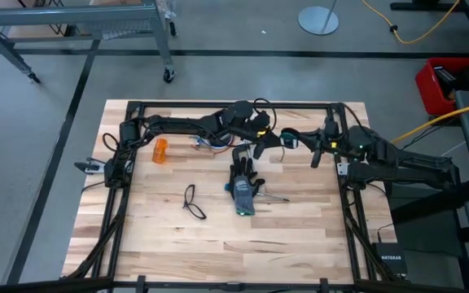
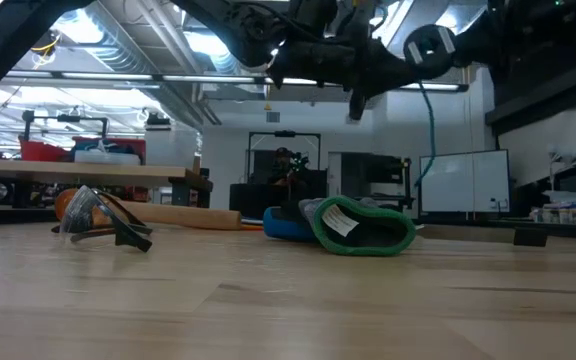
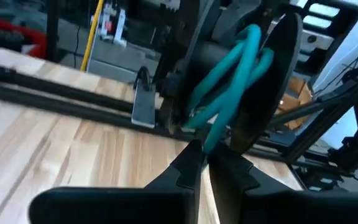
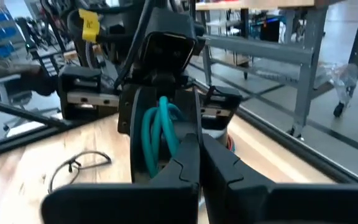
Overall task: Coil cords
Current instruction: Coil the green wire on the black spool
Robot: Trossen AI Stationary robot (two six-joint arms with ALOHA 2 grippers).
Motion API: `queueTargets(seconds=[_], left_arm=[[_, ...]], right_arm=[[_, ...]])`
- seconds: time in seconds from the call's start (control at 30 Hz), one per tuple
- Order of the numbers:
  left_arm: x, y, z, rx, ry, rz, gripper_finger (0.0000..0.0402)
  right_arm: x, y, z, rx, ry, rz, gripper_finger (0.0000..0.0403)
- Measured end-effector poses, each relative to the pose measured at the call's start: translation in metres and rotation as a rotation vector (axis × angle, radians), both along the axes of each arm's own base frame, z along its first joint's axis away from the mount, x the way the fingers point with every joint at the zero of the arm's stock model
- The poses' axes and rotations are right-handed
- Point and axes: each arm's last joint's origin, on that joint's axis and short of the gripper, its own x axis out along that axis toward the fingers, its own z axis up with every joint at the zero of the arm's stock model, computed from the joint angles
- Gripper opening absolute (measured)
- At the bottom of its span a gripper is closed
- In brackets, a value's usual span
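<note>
both claws meet at twelve o'clock over worktop (image 1: 300, 244): right claw (image 4: 199, 163) clamped on reel (image 4: 160, 134) rim, left claw (image 3: 207, 163) pinching teal cord (image 3: 229, 68); cord looks light, springy, slippery — take it beside reel.

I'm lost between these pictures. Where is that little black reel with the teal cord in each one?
High view: reel near the table's far edge, right of centre.
Low view: reel near the top, right of centre, held up in the air.
Left wrist view: reel upper right, teal loops spilling from it.
Right wrist view: reel in the centre, seen edge-on.
Shared landmark: the pale wooden table shows in all four.
</note>
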Motion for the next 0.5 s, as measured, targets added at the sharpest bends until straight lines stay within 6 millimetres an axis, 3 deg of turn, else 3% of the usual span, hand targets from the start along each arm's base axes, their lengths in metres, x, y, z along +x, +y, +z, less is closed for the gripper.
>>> queueTargets(seconds=[0.5], left_arm=[[0.002,-0.010,-0.002,0.044,-0.003,-0.015,0.0075]], right_arm=[[0.000,0.000,0.019,-0.091,-0.164,-0.002,0.0001]])
